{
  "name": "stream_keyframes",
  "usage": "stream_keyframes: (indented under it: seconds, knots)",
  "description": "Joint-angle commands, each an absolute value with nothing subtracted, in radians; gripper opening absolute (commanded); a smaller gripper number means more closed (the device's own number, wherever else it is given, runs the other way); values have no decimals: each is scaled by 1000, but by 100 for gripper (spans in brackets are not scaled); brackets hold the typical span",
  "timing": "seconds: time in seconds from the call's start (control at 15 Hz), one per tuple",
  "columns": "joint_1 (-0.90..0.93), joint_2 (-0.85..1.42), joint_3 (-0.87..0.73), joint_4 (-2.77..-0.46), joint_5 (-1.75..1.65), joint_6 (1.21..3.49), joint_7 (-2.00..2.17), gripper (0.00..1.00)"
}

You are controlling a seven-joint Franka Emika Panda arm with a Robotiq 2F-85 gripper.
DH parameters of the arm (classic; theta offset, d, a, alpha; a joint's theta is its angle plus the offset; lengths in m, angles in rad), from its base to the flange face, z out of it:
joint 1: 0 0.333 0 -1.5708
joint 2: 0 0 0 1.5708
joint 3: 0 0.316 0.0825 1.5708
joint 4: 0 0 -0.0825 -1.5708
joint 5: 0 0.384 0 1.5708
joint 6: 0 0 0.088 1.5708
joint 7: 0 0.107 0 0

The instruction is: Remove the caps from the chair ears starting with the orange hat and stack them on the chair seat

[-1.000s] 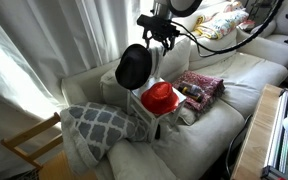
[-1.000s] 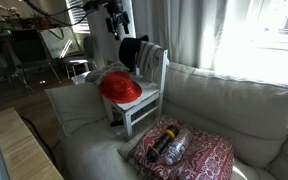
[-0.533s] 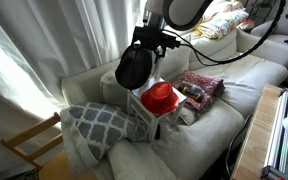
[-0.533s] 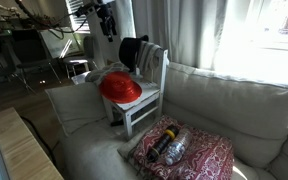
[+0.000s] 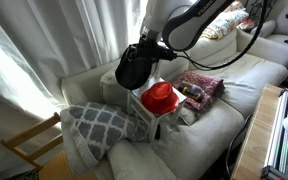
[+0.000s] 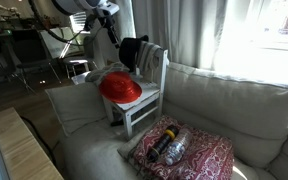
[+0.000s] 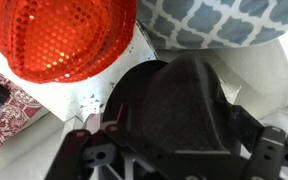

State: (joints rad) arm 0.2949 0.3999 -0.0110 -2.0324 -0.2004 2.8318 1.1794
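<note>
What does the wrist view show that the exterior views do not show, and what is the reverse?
Only the wrist view: the fine dotted surface of the orange hat. Only an exterior view: the bare wooden chair frame and the robot arm. Both share: the orange hat, the black hat and the grey patterned cushion.

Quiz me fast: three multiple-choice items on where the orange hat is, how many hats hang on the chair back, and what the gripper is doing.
1. The orange hat lies: A on the chair seat; B on a chair post; C on the sofa cushion.
2. Hats hanging on the chair back: A none; B one; C two.
3. The gripper is: A shut on a hat; B open, holding nothing; C shut, empty.

Answers: 1 A, both exterior views show it on the seat. 2 B, only the black hat hangs there. 3 B, the wrist view shows the jaws wide apart.
</note>
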Motion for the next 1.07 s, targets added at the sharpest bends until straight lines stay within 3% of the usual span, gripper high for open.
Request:
stream_keyframes:
  seconds: [0.0, 0.13, 0.27, 0.33, 0.4, 0.53, 1.0]
  knots:
    - [368, 465, -100, -1973, -244, 2860, 1203, 100]
    - [381, 485, -111, -1947, -225, 2871, 1200, 89]
    - [385, 500, -107, -1926, -206, 2870, 1188, 90]
    - [393, 509, -113, -1914, -208, 2866, 1191, 86]
    - [398, 515, -117, -1903, -208, 2859, 1192, 63]
    - [413, 528, -132, -1886, -212, 2853, 1201, 59]
    - [405, 530, -116, -1866, -175, 2827, 1185, 4]
